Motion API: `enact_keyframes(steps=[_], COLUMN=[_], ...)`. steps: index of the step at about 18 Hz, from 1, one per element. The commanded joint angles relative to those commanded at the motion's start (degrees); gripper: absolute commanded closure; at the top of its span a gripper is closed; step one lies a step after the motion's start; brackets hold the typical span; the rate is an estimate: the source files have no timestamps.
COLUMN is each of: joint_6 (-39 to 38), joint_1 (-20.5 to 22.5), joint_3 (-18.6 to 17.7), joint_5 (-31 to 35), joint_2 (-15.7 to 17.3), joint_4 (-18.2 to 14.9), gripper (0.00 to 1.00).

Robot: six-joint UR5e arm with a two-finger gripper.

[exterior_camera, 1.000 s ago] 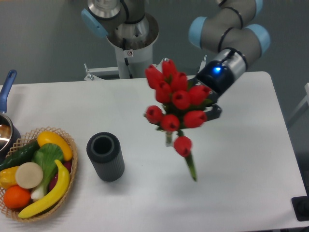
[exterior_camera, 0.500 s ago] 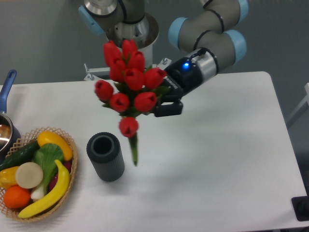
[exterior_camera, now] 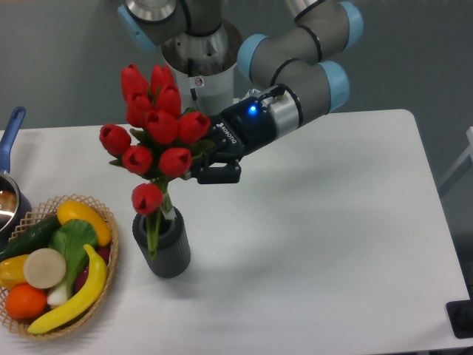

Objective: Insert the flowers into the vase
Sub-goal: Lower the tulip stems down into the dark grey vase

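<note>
The flowers [exterior_camera: 151,133] are held in the air over the left part of the table [exterior_camera: 332,222], tilted, with the red buds up and to the left and the green stems pointing down. The stem ends are seen in front of the mouth and front wall of the vase [exterior_camera: 162,242]; whether they are inside the mouth cannot be told. The vase stands upright on the table, just right of the basket [exterior_camera: 103,214]. The bunch is clamped at its right side by the gripper [exterior_camera: 209,164], whose fingers are closed on the stems behind the buds. Fruit and vegetables are piled in the basket, among them a banana [exterior_camera: 74,299]. A blue pan handle [exterior_camera: 13,126] is seen at the left edge.
</note>
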Motion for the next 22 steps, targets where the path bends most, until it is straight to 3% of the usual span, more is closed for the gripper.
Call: enact_keyframes(steps=[22], joint_6=[3.7], joint_1=[-1.5], joint_3=[-3.1], joint_5=[0.0], joint_2=[-3.5], joint_4=[0.0], gripper=[0.69])
